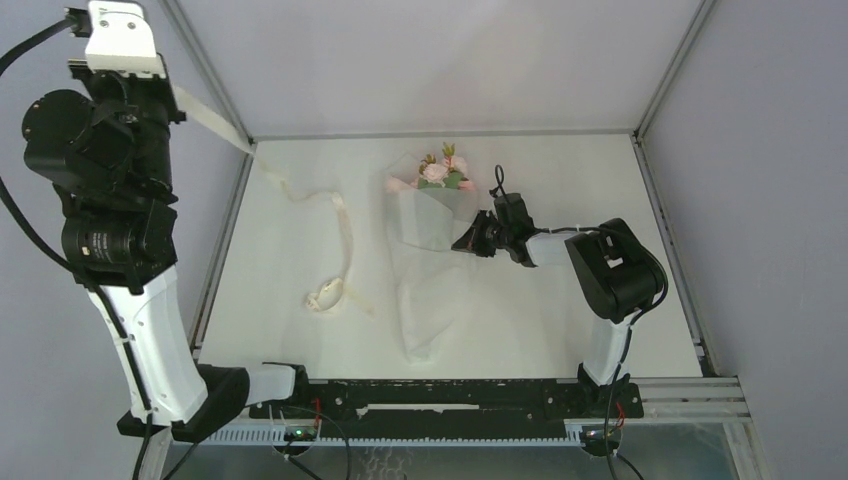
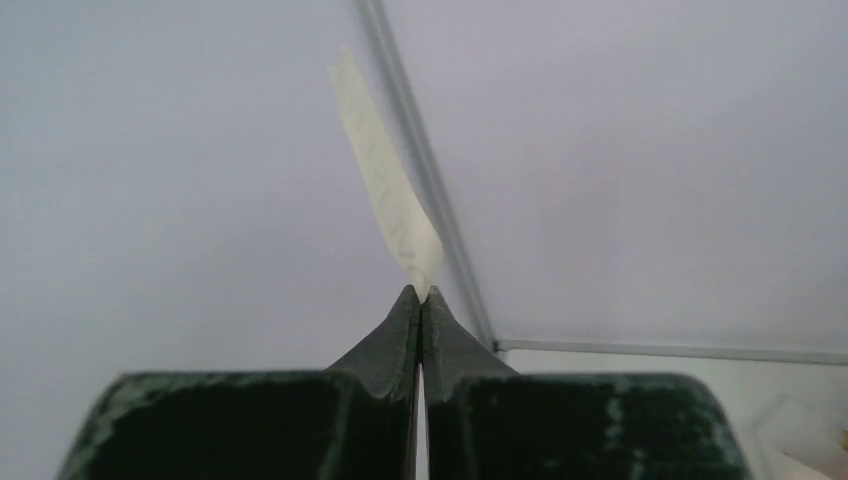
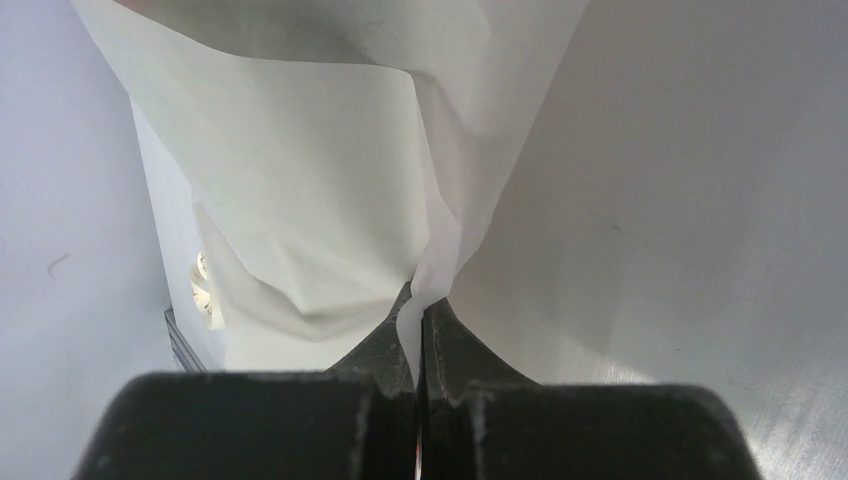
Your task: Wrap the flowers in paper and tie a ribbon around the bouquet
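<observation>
Cream ribbon (image 1: 347, 245) is pinched at one end in your left jaws. They are pressed together on it, and a short length of the band sticks up past the fingertips (image 2: 395, 340) against the grey wall (image 2: 650, 150). Your left arm (image 1: 120, 230) is raised high over the left edge of the tabletop (image 1: 550, 330). From the jaws the ribbon slopes down to the far left corner. It then lies slack on the surface, bends toward the middle, and runs back toward you to a loose curl just left of the bouquet (image 1: 425, 225), apart from it.

You have the bouquet lying flat near the middle of the tabletop. The pink flowers (image 1: 437, 172) and their green leaves point toward the far side. The off-white paper (image 1: 420, 290) is wrapped around them and narrows into a crumpled tail toward the near edge. No ribbon goes around the paper.

Your right arm (image 1: 610, 265) is low and reaches in from the right. The right jaws are closed on a fold of the paper at the bouquet's right side, just below the blooms. In the right wrist view the thin sheet is nipped between the two dark tips and rises from them in creased folds.
</observation>
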